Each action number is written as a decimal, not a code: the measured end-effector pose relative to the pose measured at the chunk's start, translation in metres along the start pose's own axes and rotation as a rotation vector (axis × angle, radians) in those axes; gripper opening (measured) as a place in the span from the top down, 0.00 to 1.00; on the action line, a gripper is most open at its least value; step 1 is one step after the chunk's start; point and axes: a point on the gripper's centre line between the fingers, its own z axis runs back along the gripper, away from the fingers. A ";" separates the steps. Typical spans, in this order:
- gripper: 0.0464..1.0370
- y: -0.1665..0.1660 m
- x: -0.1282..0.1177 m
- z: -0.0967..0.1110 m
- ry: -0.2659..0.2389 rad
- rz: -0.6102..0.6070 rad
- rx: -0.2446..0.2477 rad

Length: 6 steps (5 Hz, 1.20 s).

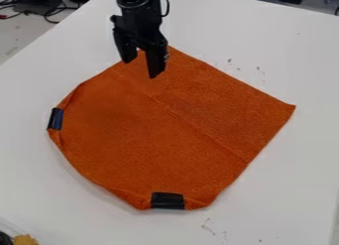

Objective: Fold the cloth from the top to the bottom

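The orange cloth point(165, 135) lies spread across the middle of the white tabletop point(291, 179), between its upper-left edge and the short stretch of edge at lower right. One corner of the cloth points towards the tabletop's right side, while the left and lower sides bow outward in a curve (rather like a big leaf). A faint straight crease runs slantwise over it. A dark strip point(55, 118) sits on the cloth's left rim, and a black strip point(167, 200) on its bottom rim. The gripper point(142, 66) hangs over the cloth's top corner, its two fingers apart; whether they touch the fabric, I cannot tell. At the lower left are a yellowish-brown thing point(25, 239) and part of a dark round object point(5, 238). Cables point(54, 12) lie beyond the upper-left edge.
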 end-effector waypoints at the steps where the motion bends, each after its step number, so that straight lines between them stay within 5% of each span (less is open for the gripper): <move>1: 0.04 0.012 0.026 -0.021 0.008 -0.060 -0.040; 3: 0.04 0.019 0.037 -0.057 -0.023 -0.028 -0.047; 5: 0.08 0.027 0.052 -0.072 -0.063 0.010 -0.036; 6: 0.35 0.029 0.052 -0.076 -0.058 0.024 -0.038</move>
